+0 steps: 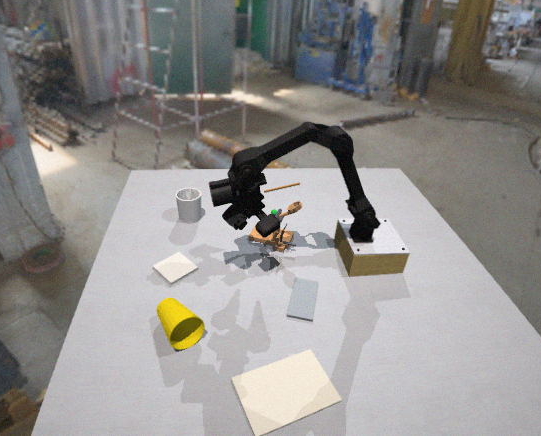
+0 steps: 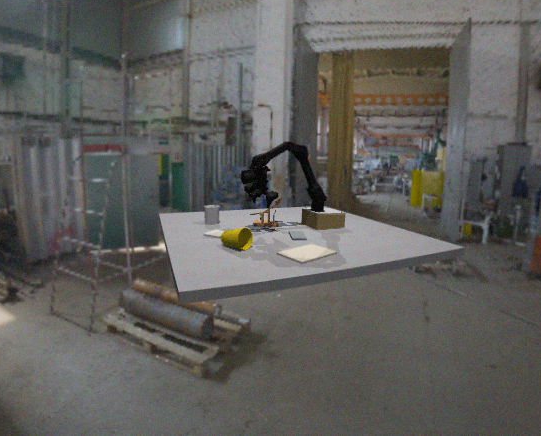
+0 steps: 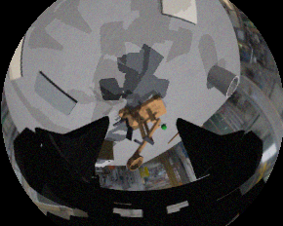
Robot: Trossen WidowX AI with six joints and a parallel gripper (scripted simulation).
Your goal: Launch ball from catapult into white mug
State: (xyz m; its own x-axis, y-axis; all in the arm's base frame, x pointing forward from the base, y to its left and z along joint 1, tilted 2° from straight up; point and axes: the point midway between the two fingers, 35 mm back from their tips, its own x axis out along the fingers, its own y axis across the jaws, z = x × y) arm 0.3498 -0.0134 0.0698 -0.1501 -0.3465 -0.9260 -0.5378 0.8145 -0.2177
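The white mug [image 1: 189, 207] [image 2: 211, 215] [image 3: 221, 79] stands upright at the far left of the table. I cannot make out a ball inside it or elsewhere. The orange-brown wooden catapult [image 1: 260, 235] [image 2: 265, 224] [image 3: 155, 107] stands near the table's middle, with its arm raised. Its spoon [image 1: 295, 206] [image 3: 135, 163] looks empty and tilts up toward the right in the top view. A small green knob [image 1: 274, 212] [image 3: 163, 127] shows beside that arm. My gripper [image 1: 252, 222] [image 2: 262, 199] [image 3: 142, 121] is wide open and empty, above the catapult and partly hiding it in the top view.
A yellow cup [image 1: 170, 315] [image 2: 234, 239] lies on its side. Flat cream panels [image 1: 175, 268] [image 1: 286, 392] and a grey-blue tile [image 1: 303, 299] [image 3: 54, 93] lie on the table. A thin orange rod [image 1: 282, 187] shows behind the catapult. My base box [image 1: 379, 264] [image 2: 324, 220] is at the right.
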